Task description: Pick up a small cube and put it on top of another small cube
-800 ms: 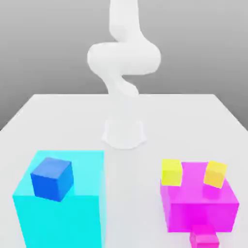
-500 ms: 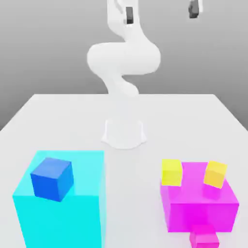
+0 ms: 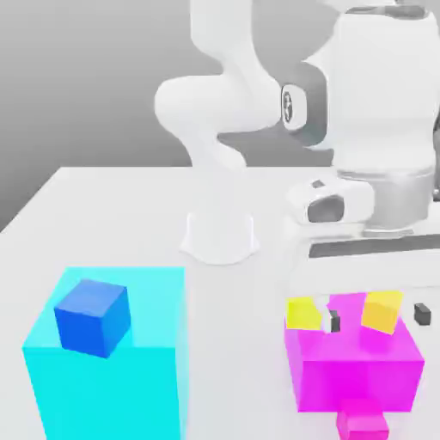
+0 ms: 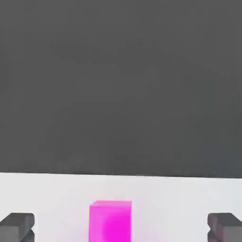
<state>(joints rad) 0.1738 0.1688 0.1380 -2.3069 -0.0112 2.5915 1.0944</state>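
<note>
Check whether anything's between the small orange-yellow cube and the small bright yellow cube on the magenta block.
Yes: in the exterior view, one finger of the open gripper appears between the orange-yellow cube and bright yellow cube. I see no other object between them.

Pink cube [image 3: 363, 423] cut off by ext. view's bottom edge; yellow cube [image 3: 302, 314] partly hidden.

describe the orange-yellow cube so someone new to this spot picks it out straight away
Find the big magenta block on the exterior view's right. Two small yellowish cubes sit on top of it. The one you want is nearer the exterior view's right and is a warmer, orange-yellow shade than its lemon-yellow neighbour.
</note>
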